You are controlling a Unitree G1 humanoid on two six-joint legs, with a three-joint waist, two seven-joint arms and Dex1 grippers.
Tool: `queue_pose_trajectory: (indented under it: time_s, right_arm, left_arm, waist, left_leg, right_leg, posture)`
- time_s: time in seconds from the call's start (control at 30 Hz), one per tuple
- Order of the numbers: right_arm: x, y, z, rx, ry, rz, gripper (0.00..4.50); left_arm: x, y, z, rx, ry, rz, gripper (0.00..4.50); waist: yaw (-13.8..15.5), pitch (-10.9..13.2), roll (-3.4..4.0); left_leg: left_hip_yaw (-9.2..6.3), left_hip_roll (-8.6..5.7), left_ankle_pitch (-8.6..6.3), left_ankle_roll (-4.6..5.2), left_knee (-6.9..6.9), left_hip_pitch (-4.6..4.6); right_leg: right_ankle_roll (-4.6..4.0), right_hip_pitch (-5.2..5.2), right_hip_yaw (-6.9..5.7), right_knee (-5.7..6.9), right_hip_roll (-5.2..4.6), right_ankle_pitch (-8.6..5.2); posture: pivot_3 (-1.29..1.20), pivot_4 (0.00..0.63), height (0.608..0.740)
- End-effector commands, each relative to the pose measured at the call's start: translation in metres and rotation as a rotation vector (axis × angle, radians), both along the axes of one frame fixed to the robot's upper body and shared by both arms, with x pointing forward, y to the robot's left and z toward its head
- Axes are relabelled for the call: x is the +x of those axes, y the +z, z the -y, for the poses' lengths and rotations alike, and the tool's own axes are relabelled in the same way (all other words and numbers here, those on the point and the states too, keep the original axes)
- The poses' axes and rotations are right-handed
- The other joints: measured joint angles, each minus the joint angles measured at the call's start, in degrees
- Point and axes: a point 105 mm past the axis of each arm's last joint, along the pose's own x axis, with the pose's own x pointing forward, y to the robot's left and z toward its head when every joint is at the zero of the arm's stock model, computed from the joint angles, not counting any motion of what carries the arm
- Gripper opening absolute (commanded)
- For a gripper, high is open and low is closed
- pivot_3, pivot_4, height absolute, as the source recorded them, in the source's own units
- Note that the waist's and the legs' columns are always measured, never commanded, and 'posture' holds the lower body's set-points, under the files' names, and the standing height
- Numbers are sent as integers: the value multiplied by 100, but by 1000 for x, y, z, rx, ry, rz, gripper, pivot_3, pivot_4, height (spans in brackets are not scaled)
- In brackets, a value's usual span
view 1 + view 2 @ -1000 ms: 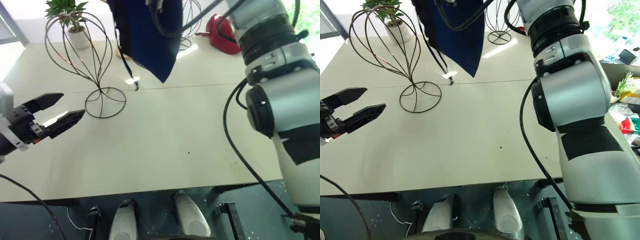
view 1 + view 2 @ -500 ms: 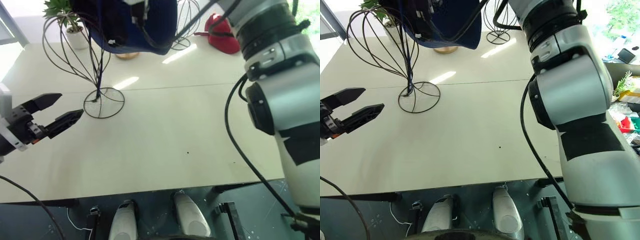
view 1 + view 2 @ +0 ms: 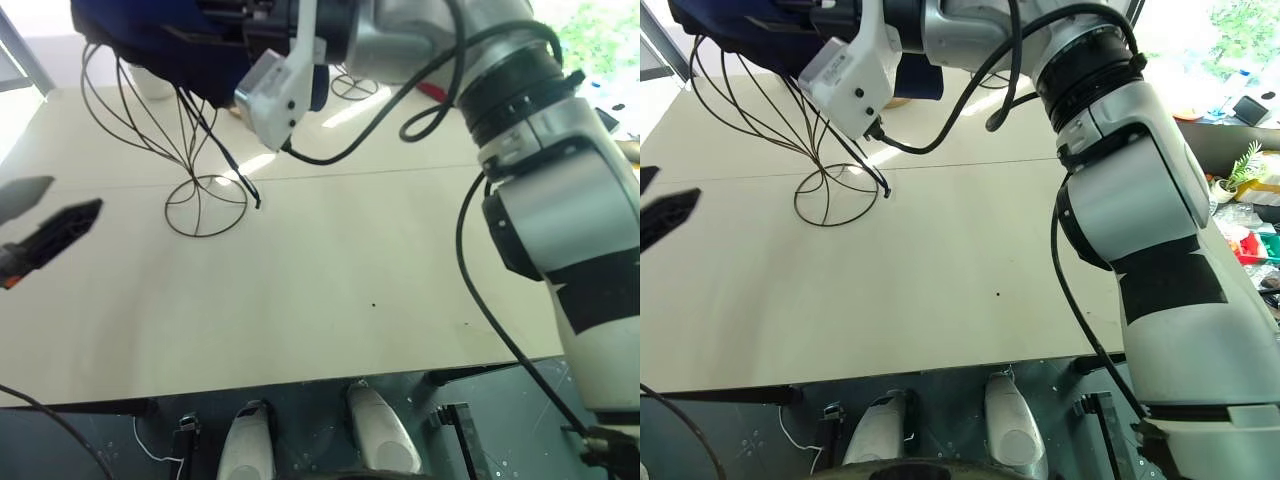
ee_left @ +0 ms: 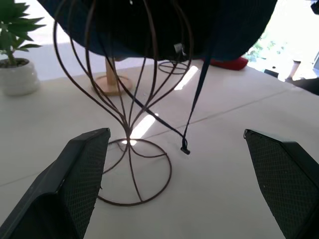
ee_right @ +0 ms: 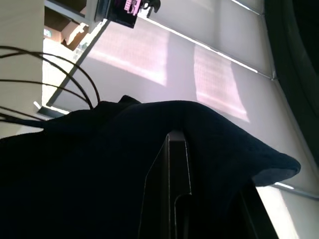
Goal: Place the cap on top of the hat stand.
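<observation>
Navy blue fabric now drapes over the crown of the hat stand [image 3: 195, 140], where a second earlier the cap [image 3: 165, 35] hung folded and to one side of it, well above the table [image 3: 330, 290]; the right gripper [image 5: 172, 164], its two fingers pinched tight on the cloth, has swung the cap across and rolled it brim-down, so that the soft dome sits over the top of the wire loops. Judged from these views, the placing step is nearly done and what remains is to settle the cap squarely and let go, though whether the crown is seated on the wire or merely hovering over it cannot be told. The cap is limp, matte cloth with a broad floppy brim, and a thin chin cord [image 4: 197, 94] trails from it, ending in a small toggle just above the tabletop near the ring-shaped base. The stand is thin dark wire bent into a head-shaped cage of loops, narrowing to a waist above its flat ring. The left gripper [image 4: 189, 189], fingers spread wide and holding nothing, has drawn back toward the table's edge and faces the stand from a distance. Behind it stand a potted plant [image 4: 15, 59] in a white pot and a wooden base [image 4: 112, 82].
</observation>
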Motion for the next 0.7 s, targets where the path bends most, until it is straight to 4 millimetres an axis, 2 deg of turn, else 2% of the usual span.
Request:
queue_pose_trajectory:
  time_s: [0.03, 0.23, 0.3, 0.47, 0.57, 0.7]
  right_arm:
    - [-4, 19, 0, 33, -4, 149, 57]
    - [-2, 16, -4, -48, 7, 399, 57]
    - [-11, 16, -10, -72, 70, 498, 57]
    - [-38, 12, -29, -84, 238, 568, 57]
    - [-45, -5, -35, -132, 314, 562, 57]
    - [-39, -45, -36, -241, 357, 492, 57]
  left_arm:
    - [-16, 15, -6, 12, 30, 42, 4500]
    - [-32, 9, -2, 49, 42, 5, 4500]
    - [-34, 9, 1, 56, 41, 6, 4500]
    - [-32, 9, 6, 58, 41, 12, 4500]
    - [-32, 9, 8, 58, 41, 15, 4500]
    - [-33, 6, 10, 57, 44, 9, 4500]
  waist:
    - [1, 0, 0]
    - [3, 0, 0]
    - [4, 0, 0]
    - [1, -2, -4]
    - [-2, -2, -4]
    - [4, -10, -16]
  left_leg:
    - [0, 0, 0, 0, 0, 0]
    - [-1, -1, 0, -1, -2, -1]
    - [-1, -1, 0, -1, -2, -1]
    - [-4, -1, 1, -2, -3, -1]
    - [-6, -1, 1, -1, -3, 0]
    - [-9, -1, 1, -1, -3, 0]
  right_leg:
    - [-1, 0, 0, 0, 0, 0]
    - [-14, -5, 0, 1, -3, -8]
    - [-21, -5, 0, 1, -3, -12]
    - [-30, -6, -2, 3, -3, -17]
    - [-29, -5, -2, 6, -2, -16]
    - [-28, -3, -6, 7, -2, -16]
  posture:
    - [0, 150, 739]
    - [0, 150, 739]
    - [0, 150, 739]
    - [0, 150, 739]
    - [0, 150, 739]
    - [0, 150, 739]
